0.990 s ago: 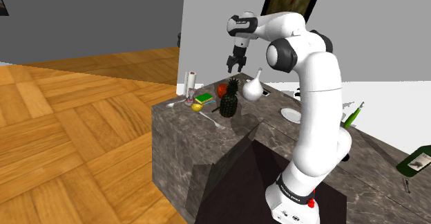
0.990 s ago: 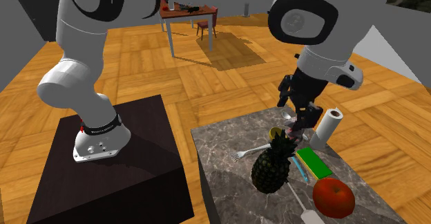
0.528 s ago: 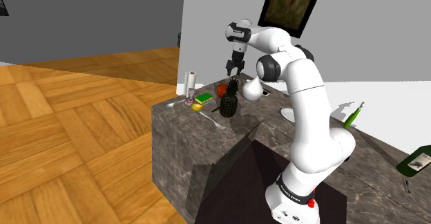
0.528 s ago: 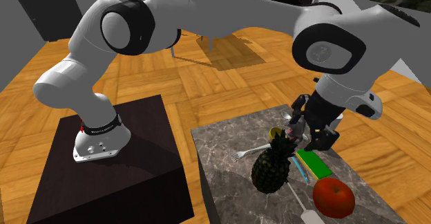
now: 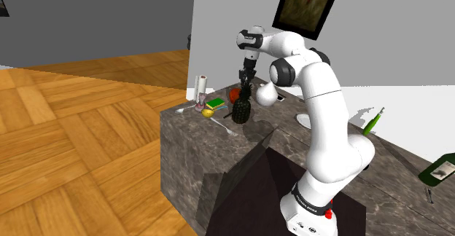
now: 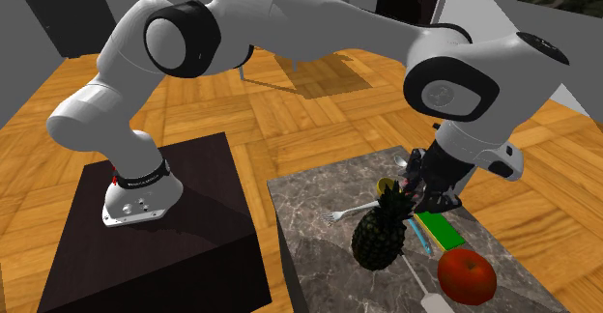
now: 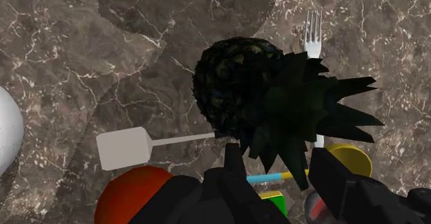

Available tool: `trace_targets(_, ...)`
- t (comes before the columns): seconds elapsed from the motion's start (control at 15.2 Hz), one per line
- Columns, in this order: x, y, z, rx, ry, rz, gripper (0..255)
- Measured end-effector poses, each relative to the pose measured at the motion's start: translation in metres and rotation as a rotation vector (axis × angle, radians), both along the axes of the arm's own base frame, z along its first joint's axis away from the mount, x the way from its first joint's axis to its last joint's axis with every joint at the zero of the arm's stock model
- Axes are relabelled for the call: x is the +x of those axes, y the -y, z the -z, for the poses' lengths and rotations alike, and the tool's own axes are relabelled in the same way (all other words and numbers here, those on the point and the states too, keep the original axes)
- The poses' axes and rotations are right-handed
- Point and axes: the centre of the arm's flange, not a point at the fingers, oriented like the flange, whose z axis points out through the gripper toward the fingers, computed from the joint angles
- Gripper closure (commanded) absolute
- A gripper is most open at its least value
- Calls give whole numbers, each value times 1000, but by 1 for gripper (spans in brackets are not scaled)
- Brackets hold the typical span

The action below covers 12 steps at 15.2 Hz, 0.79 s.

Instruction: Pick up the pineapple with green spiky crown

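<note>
The tool point(image 7: 279, 159) is lower than a second ago, now just above the pineapple point(image 7: 231, 84), its fingers point(image 7: 232, 171) parted astride the crown point(image 7: 307, 115). Nothing is gripped yet; more descent seems needed.

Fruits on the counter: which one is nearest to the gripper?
The pineapple, dark with a spiky green crown, stands right under the open gripper. The red round fruit lies off to one side.
</note>
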Motion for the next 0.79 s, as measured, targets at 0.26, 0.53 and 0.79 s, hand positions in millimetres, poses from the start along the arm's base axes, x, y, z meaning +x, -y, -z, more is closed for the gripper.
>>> trace_targets(0.26, 0, 0, 0, -1, 1, 0, 255)
trace_targets(0.53, 0, 0, 0, 0, 1, 0, 255)
trace_targets(0.79, 0, 1, -13, 2, -2, 0, 255)
